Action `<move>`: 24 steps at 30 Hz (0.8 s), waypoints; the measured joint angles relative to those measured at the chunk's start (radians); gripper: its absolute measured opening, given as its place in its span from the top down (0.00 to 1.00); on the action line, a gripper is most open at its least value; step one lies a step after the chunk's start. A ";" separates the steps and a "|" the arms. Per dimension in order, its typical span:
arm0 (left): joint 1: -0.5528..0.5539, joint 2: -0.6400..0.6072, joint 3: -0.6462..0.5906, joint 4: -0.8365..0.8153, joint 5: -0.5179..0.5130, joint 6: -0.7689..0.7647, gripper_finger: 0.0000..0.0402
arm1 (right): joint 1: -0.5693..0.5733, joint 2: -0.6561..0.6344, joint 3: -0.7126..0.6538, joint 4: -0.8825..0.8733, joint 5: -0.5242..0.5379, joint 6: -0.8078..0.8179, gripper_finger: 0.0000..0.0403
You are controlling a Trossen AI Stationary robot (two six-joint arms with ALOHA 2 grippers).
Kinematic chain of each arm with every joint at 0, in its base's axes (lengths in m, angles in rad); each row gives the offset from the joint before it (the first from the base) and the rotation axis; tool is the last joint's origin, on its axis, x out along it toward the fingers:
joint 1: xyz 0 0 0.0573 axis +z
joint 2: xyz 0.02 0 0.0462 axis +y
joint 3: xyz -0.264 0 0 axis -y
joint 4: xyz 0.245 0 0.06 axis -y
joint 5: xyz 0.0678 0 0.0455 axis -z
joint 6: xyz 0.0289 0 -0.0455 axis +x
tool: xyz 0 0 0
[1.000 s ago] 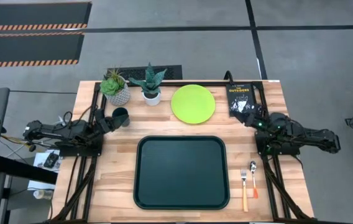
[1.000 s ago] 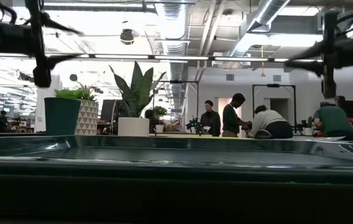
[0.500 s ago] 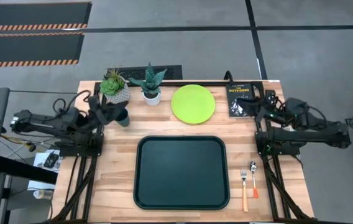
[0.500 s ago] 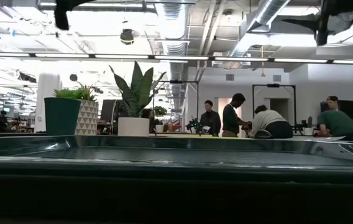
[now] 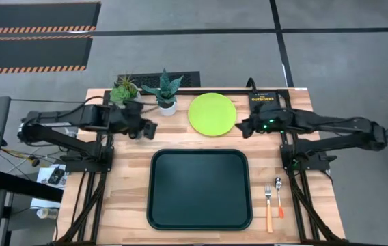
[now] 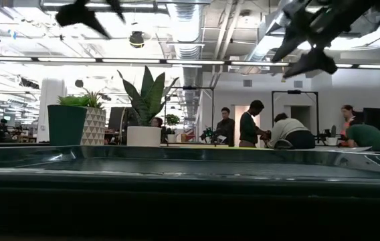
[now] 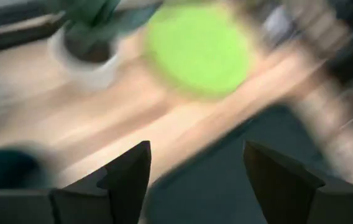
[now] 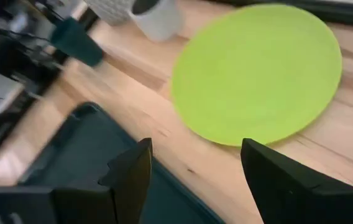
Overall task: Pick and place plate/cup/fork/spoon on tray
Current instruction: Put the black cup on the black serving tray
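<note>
The lime-green plate (image 5: 212,113) lies flat on the table behind the dark green tray (image 5: 199,153). The fork (image 5: 269,205) and the spoon (image 5: 279,195) lie side by side to the right of the tray. The teal cup (image 7: 2,168) stands near the left plant pots; in the high view my left arm covers it. My left gripper (image 5: 151,128) hovers open above the table, between the cup and the plate. My right gripper (image 5: 242,126) hovers open just off the plate's right edge (image 8: 325,68). Neither holds anything.
Two potted plants (image 5: 124,92) (image 5: 165,92) stand at the far left of the table, and a black book (image 5: 264,101) lies at the far right. Bare wood shows between the plate and the tray. People stand in the room beyond (image 6: 247,124).
Both arms have reached in toward the table's middle. My left gripper has risen a little and turned, still near the cup. My right gripper has swung from near the book toward the plate. No object has moved.
</note>
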 joint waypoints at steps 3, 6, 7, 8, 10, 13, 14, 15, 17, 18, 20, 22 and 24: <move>-0.004 0.036 0.046 -0.253 -0.076 -0.031 0.37 | -0.001 0.055 0.000 0.005 0.000 0.000 0.33; 0.028 0.037 0.031 -0.419 -0.153 -0.171 0.38 | 0.000 0.092 0.000 0.030 0.000 0.001 0.33; 0.046 0.029 0.014 -0.431 -0.155 -0.198 0.39 | 0.000 0.102 0.000 0.038 0.000 0.001 0.33; 0.060 0.018 -0.004 -0.428 -0.152 -0.211 0.39 | 0.002 0.109 0.000 0.047 0.000 0.000 0.33; 0.088 -0.011 -0.043 -0.400 -0.143 -0.221 0.40 | 0.001 0.124 0.000 0.083 -0.001 -0.004 0.33; 0.147 -0.049 -0.122 -0.338 -0.129 -0.206 0.42 | 0.000 0.134 0.000 0.102 -0.002 -0.008 0.33; 0.172 -0.061 -0.148 -0.319 -0.110 -0.195 0.42 | -0.001 0.137 0.000 0.110 -0.002 -0.010 0.33; 0.199 -0.071 -0.176 -0.300 -0.087 -0.183 0.43 | 0.000 0.138 0.000 0.115 -0.003 -0.015 0.33; 0.247 -0.091 -0.238 -0.255 -0.040 -0.146 0.43 | 0.000 0.138 0.000 0.116 -0.004 -0.022 0.33; 0.268 -0.098 -0.268 -0.230 -0.017 -0.128 0.43 | 0.000 0.138 0.000 0.118 -0.003 -0.023 0.33; 0.304 -0.107 -0.325 -0.178 0.007 -0.095 0.43 | 0.000 0.138 0.000 0.115 -0.003 -0.023 0.33; 0.336 -0.110 -0.371 -0.147 0.009 -0.066 0.43 | 0.000 0.138 0.000 0.116 -0.004 -0.023 0.33; 0.367 -0.109 -0.408 -0.126 0.009 -0.042 0.43 | 0.000 0.138 0.000 0.115 -0.004 -0.024 0.33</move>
